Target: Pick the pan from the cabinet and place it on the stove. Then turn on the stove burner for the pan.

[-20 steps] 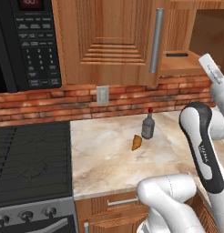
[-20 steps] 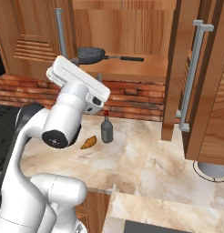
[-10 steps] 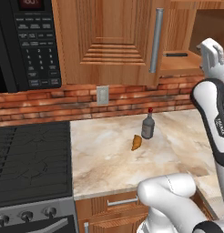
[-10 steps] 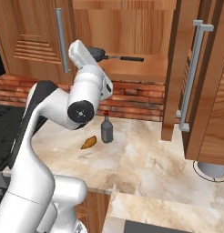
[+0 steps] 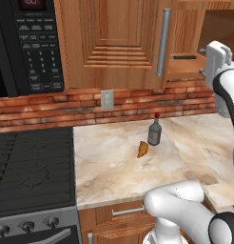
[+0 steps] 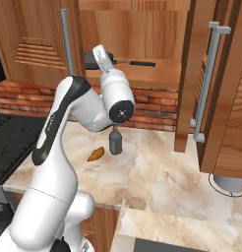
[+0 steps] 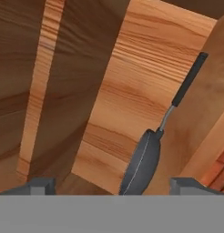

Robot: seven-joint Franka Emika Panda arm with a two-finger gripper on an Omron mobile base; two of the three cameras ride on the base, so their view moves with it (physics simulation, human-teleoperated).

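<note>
Dark grey pan on the open cabinet's shelf, gripper spread in front of it.

Dark grey and shallow, the pan lies flat on the wooden shelf inside the cabinet; in the right base view its bowl sits at the left, partly behind the hand, and its long thin handle runs out to the right along the shelf, parallel to the front edge. In the hand view the bowl is seen edge-on with the handle leading away up and right. The gripper faces the bowl, its 2 fingertips wide apart and clamped on nothing. Below, a small dark bottle and an orange-brown item rest on the marble counter, right of the black stove.
</note>
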